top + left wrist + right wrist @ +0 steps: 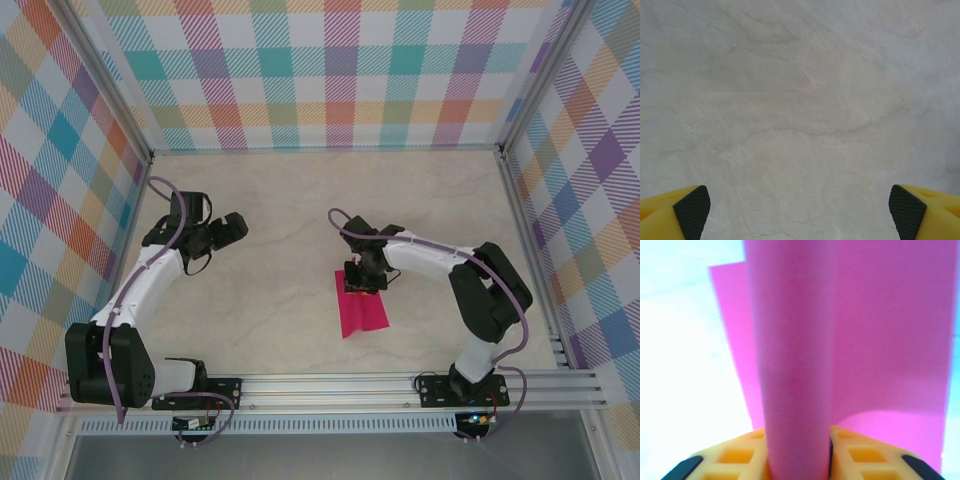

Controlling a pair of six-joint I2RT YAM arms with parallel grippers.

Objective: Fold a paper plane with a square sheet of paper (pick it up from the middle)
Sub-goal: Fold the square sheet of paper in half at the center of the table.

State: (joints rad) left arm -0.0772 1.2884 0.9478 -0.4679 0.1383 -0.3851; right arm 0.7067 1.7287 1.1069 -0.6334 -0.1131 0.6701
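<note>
Pinching up a ridge of the square sheet of paper (362, 318).
Lies on the desk (290, 200) right of centre, toward the near edge, bunched into a raised fold and clenched at its far part in the right tool (362, 283), probably so both halves hang evenly for lifting. Holds the left tool (235, 228) well apart at left over bare desk, jaws released, seemingly in reserve.

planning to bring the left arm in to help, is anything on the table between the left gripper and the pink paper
Nothing visible: the table is bare between the open left gripper and the pink paper. The right gripper pinches a raised fold at the paper's far end, so that end is taken.
</note>
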